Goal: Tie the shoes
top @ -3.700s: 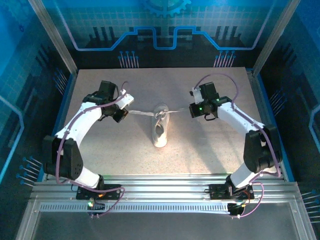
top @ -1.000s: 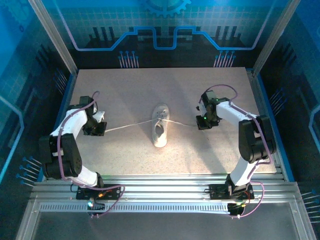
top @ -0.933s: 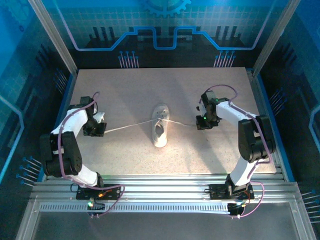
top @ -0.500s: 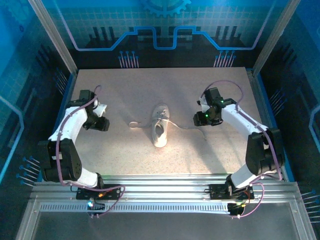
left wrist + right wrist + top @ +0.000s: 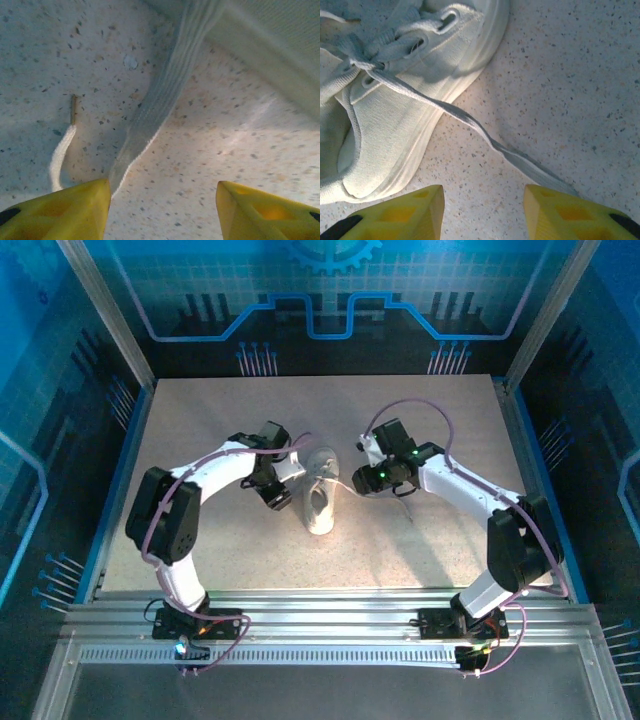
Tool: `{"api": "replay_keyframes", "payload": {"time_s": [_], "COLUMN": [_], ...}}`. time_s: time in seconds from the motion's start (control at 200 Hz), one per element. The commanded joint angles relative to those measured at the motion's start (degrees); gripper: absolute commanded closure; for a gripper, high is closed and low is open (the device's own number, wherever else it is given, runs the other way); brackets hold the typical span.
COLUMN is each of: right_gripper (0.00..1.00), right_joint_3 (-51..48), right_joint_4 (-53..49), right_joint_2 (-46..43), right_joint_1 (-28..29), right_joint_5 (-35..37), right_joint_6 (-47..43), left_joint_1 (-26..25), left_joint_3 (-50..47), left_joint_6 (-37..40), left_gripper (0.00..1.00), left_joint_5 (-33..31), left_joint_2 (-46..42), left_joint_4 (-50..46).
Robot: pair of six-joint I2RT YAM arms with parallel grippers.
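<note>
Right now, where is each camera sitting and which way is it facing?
Top external: fixed above and behind the robot, looking down at the table; both arms show, left end effector and right end effector flanking the sneaker.
Left wrist: on the left arm, low over the table, facing a lace; its yellow fingertips show, apart.
Right wrist: on the right arm, facing the sneaker's side and a second lace; yellow fingertips apart.
Shared: top and right wrist views both hold the sneaker.
</note>
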Motion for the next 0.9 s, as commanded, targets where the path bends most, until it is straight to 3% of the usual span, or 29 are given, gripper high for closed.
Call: {"api": "replay_keyframes", "payload": {"time_s": [0.0,0.115,0.215,0.36,0.425,0.505,0.896], "right_gripper": [0.55,0.55,0.56,0.56,0.57,0.58,0.65], "right_joint_3": [-0.14,0.42,1.11,1.96,1.96,1.96,2.13], "right_joint_4": [2.34,2.16,2.16,2.29,2.82,3.75,9.98], "right_joint_2": [-0.15,0.64,1.32,1.46,1.06,0.55,-1.62], "right_joint_1": [0.31,0.33,0.33,0.25,0.14,0.07,0.54], "right_joint_5": [-0.44,-0.55,-0.62,-0.29,-0.18,-0.40,-8.05], "right_joint_6": [0.53,0.31,0.00,-0.46,-0.50,-0.59,-0.43], "left_joint_1": [0.53,1.13,1.65,2.26,2.94,3.30,4.84], "left_joint_3": [-0.29,0.72,1.55,0.11,-0.19,-0.29,-2.31], "left_joint_6": [8.36,8.98,9.37,9.18,8.37,7.40,0.50], "left_gripper": [0.41,0.41,0.51,0.56,0.67,1.00,1.00], "left_joint_5": [-1.61,-1.03,-1.30,0.07,0.90,0.86,15.27], "left_joint_2": [0.55,2.93,5.62,7.30,6.89,5.70,-14.49], "left_joint_4": [2.65,3.39,3.03,3.91,4.17,4.11,7.16]}}
